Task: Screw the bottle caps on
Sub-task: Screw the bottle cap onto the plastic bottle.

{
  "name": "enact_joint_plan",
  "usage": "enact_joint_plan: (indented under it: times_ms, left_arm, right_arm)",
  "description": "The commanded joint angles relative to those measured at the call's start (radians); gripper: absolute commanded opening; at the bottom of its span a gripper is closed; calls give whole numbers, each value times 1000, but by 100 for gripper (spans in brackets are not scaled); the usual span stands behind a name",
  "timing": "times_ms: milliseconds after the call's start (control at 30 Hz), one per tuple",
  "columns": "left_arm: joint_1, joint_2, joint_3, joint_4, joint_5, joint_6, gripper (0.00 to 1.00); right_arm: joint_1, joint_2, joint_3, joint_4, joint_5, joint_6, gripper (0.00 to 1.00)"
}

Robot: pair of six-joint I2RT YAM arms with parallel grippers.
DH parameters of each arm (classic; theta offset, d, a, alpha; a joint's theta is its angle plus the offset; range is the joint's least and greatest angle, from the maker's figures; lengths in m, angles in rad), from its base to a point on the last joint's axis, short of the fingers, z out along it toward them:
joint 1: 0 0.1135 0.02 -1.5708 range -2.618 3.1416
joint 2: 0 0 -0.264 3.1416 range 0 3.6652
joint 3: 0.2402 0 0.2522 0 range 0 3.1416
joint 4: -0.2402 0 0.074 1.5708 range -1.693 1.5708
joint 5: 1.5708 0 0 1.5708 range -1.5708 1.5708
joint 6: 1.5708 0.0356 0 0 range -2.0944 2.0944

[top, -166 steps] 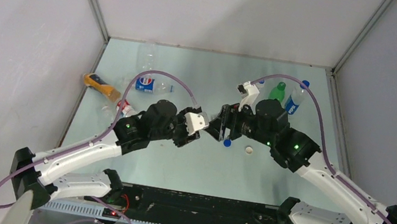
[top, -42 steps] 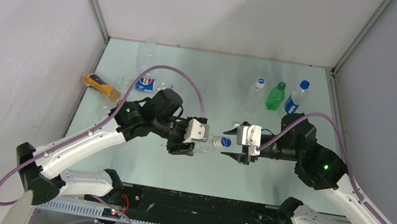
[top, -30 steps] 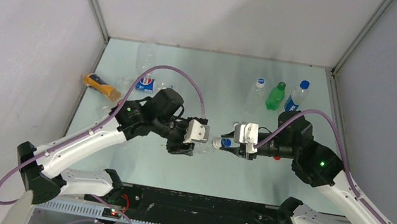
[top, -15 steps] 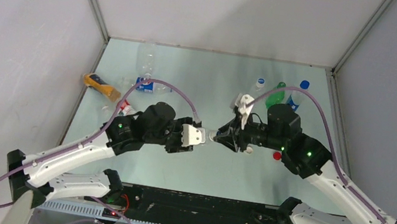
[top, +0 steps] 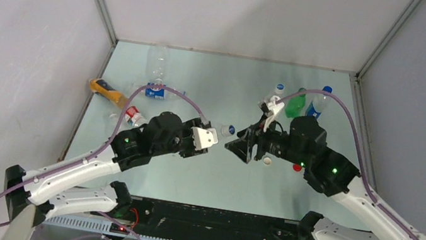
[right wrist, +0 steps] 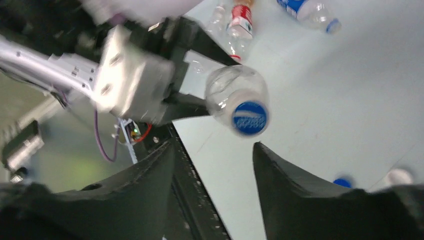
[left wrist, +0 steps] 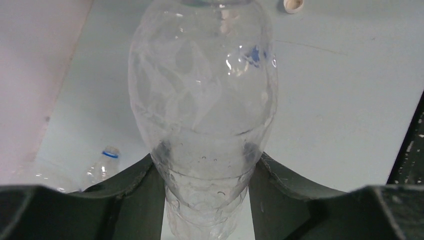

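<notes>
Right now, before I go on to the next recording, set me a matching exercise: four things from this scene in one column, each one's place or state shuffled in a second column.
Column one
1. blue-capped clear bottle
2. orange-yellow bottle
3. green bottle
4. red cap

Column two
A. standing at the far right
B. loose on the table beside the right arm
C. clamped in the left gripper
D. lying on its side at the far left

Pairs: 1-C, 2-D, 3-A, 4-B

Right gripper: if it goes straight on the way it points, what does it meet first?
Probably the blue cap of the bottle that the left gripper holds, just ahead of the right gripper; depth is unclear.
</notes>
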Motion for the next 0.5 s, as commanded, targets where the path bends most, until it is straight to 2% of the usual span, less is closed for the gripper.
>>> enact_joint_plan:
  times_ms: [0, 33, 167, 300, 467]
  left_arm:
    - [99, 1, 32, 1, 183, -56, 0]
    - [109, 7, 50, -34, 219, -40, 0]
    - [157, 32, 123, -157, 425, 36, 3]
    - [167, 94, 223, -338, 519, 142, 3]
    - [166, 186, 310, -492, 599, 215, 3]
  right_arm:
    - [22, -89, 5, 13, -115, -325, 64]
    - [21, -104, 5, -2, -122, -437, 65]
    - [22, -132, 6, -81, -199, -692, 69]
    - [22, -140, 5, -156, -233, -894, 71]
    - [22, -133, 5, -156, -259, -1014, 67]
